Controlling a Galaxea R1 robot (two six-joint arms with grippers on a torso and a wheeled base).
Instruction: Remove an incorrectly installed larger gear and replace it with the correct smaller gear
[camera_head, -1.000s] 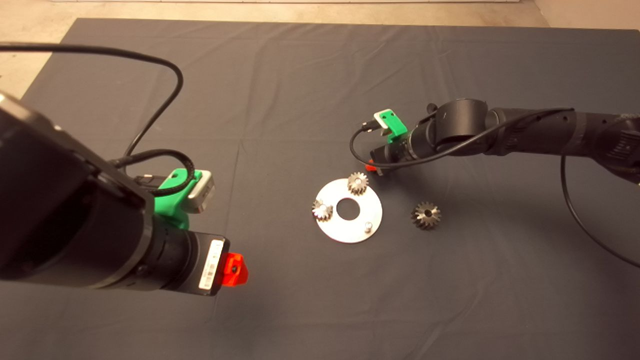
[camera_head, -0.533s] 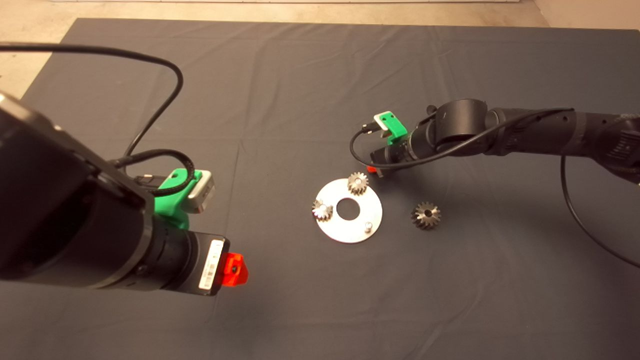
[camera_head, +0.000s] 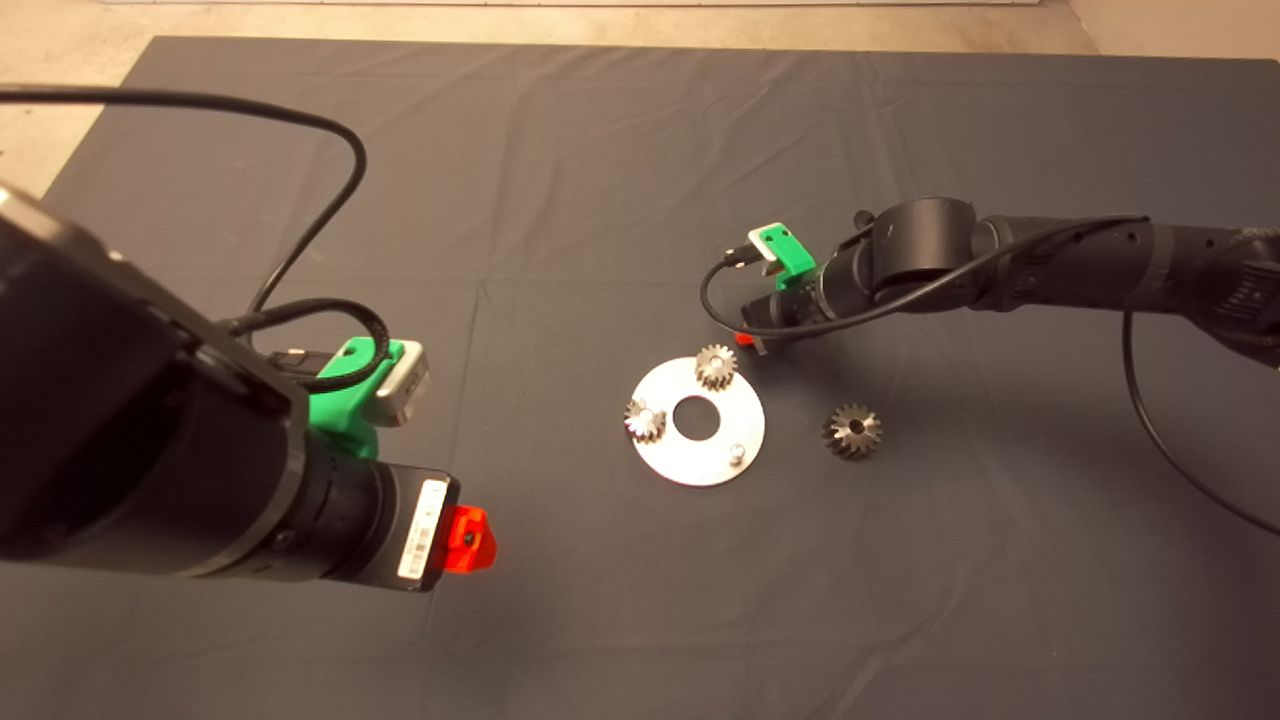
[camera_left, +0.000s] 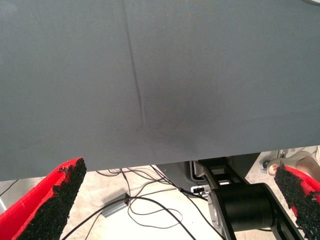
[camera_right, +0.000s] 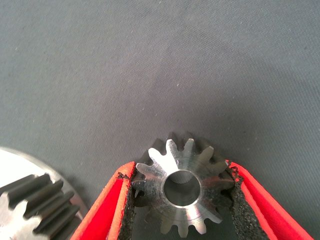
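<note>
gripping the small gear (camera_right: 181, 187) between right gripper (camera_right: 181, 210) pads beside the plate (camera_head: 700, 455), risking a slip or misaligned seating on the bare pin (camera_head: 736, 452); left gripper (camera_left: 175, 210) idle, open.

Right gripper (camera_right: 181, 200) low over mat, fingers (camera_right: 131, 200) closed around smaller gear (camera_right: 182, 186). Left gripper (camera_left: 180, 200) raised, parked at left, fingers spread wide.
</note>
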